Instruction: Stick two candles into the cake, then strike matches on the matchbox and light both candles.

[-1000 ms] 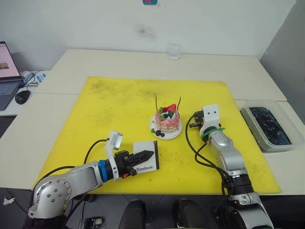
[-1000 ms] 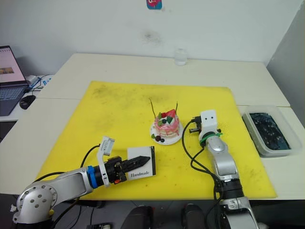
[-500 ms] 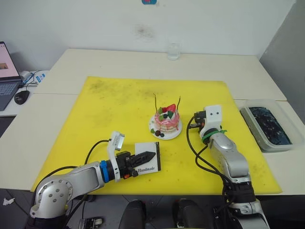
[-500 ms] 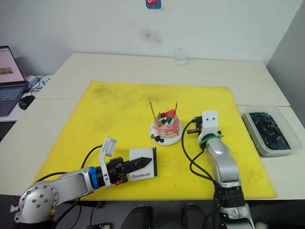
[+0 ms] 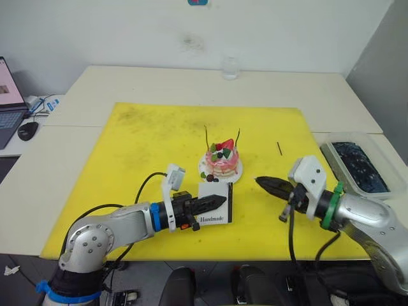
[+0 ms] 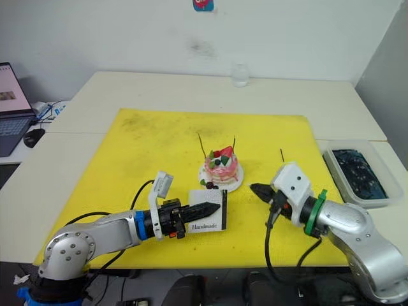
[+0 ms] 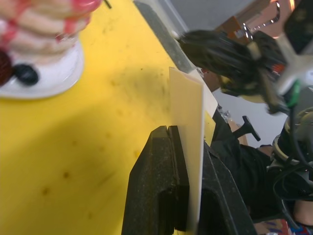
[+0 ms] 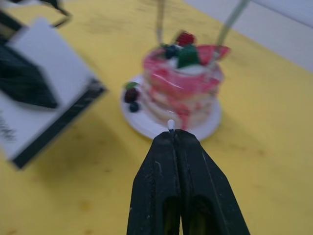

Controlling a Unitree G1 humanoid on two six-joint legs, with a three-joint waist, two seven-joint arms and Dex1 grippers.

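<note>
1. Two black fingers of the right gripper (image 8: 173, 134) are pinched together on a match (image 8: 170, 124); just its little white tip pokes out, pointing at the cake (image 5: 224, 160).
2. The left gripper (image 5: 218, 201) squeezes the white matchbox (image 5: 215, 203) and holds it up on its edge, just at 6 o'clock from the cake's plate (image 5: 234, 176).
3. The cake sits in the middle of the yellow mat (image 5: 146, 146). Two thin candles (image 5: 207, 136) stand up in it.
4. Another match (image 5: 279, 148) lies on the mat at 2 o'clock from the cake.
5. A glass (image 5: 230, 67) stands far back at 12 o'clock.
6. A clear tub (image 5: 357, 167) sits at 3 o'clock, off the mat.
</note>
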